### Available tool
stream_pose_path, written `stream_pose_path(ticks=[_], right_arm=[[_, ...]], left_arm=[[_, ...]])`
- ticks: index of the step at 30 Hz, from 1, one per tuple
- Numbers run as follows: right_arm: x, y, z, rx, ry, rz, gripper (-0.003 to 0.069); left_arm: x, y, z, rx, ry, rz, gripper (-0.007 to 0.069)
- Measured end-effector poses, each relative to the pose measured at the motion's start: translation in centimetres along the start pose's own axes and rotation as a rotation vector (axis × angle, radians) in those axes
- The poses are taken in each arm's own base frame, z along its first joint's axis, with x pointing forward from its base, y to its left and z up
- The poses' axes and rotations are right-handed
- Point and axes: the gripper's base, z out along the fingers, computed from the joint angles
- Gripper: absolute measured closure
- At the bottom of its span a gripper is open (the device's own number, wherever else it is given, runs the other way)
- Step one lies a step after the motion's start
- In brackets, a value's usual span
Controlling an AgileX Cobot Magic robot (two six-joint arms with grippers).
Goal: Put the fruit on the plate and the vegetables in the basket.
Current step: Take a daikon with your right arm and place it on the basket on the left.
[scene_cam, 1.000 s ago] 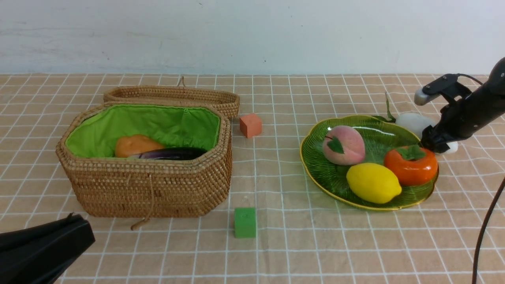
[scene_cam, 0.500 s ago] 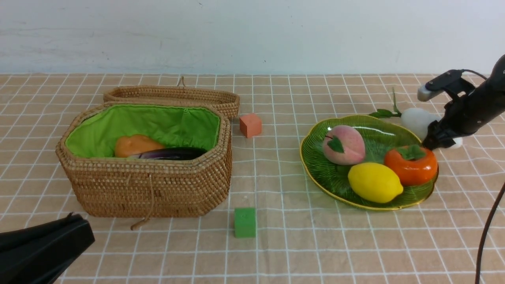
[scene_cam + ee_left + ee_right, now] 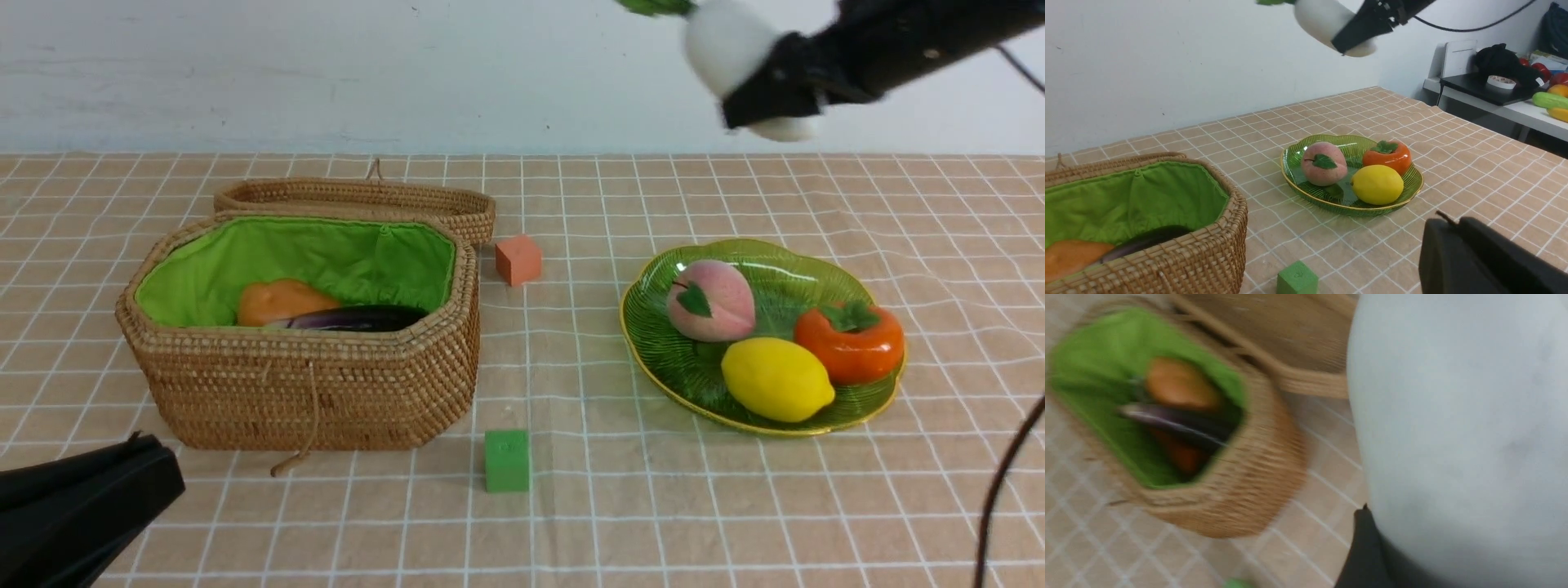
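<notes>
In the front view the right gripper (image 3: 771, 94) is high above the table and holds the white radish (image 3: 722, 41) between its jaws, leaves to the left. The left wrist view shows the radish (image 3: 1318, 16) gripped above the plate (image 3: 1408, 192). In the right wrist view the radish (image 3: 1457, 428) fills the frame beside the blurred basket (image 3: 1241, 490). The left gripper (image 3: 82, 506) is closed.

Behind my raised right pincer stands a plain white wall (image 3: 326, 73). Under it spreads a tan checked tablecloth (image 3: 653, 506). Off beyond my pincer's side, a white side table (image 3: 1502, 106) holds dark clutter against the wall.
</notes>
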Motion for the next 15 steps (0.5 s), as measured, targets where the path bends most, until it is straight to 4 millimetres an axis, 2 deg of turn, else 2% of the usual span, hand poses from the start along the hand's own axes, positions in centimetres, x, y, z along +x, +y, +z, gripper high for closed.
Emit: stream_pose_path(ticks=[1, 2, 3, 4, 6, 7, 8, 11, 14, 15], right_arm=[[-0.5, 2.2, 1.3, -0.058, -0.016, -0.043, 0.0165], [-0.6, 2.6, 1.6, -0.069, -0.018, -0.046, 0.0165], [-1.0, 5.8, 3.8, -0.138, -0.035, -0.112, 0.0165], [-1.1, 8.0, 5.5, -0.180, -0.043, -0.150, 0.0165], [-0.9, 10.8, 8.3, -0.214, -0.060, -0.219, 0.0165], [-0.9, 11.0, 8.6, -0.211, -0.067, -0.230, 0.0165], [-0.3, 12.9, 11.0, -0.228, -0.073, -0.268, 0.0165], [0.9, 15.0, 14.7, -0.223, -0.084, -0.302, 0.0165], [2.4, 15.5, 17.4, -0.209, -0.061, -0.324, 0.0165], [2.6, 15.4, 17.7, -0.205, -0.060, -0.324, 0.0165]], left_arm=[[0.0, 0.0, 0.0, -0.001, 0.004, 0.004, 0.0597], [0.1, 0.0, 0.0, -0.002, 0.006, 0.005, 0.0597], [0.2, 0.1, 0.0, -0.006, 0.019, 0.011, 0.0597], [0.3, 0.1, 0.0, -0.009, 0.028, 0.017, 0.0597], [0.4, 0.1, 0.0, -0.013, 0.040, 0.026, 0.0597], [0.4, 0.1, 0.0, -0.014, 0.042, 0.026, 0.0597], [0.5, 0.2, 0.0, -0.017, 0.055, 0.029, 0.0597], [0.5, 0.2, 0.0, -0.019, 0.060, 0.031, 0.0597], [0.6, 0.2, 0.0, -0.019, 0.062, 0.032, 0.0597], [0.6, 0.2, 0.0, -0.019, 0.062, 0.032, 0.0597]])
